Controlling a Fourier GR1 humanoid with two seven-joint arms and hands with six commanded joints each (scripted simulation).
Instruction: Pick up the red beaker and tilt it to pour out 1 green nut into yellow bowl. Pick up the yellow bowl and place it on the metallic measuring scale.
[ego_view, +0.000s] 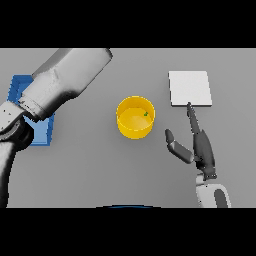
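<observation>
Sitting mid-table with a green nut (146, 114) inside, the yellow bowl (135, 117) is judged light, rigid, best gripped around its wall by the right hand (202, 147), seen unclenched beside it.

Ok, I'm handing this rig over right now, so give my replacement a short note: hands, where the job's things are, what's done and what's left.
Right hand: open, fingers straight, right of the yellow bowl, in front of the metallic scale, fingertip at the scale's near edge; holds nothing.
Left hand: not in view; only its arm shows, reaching over the blue tray at far left.
Red beaker: not visible.
Bowl: mid-table, upright, with one green nut inside.
Done: the pour, judging by the nut.
Left: grasp the bowl and set it on the scale.
</observation>
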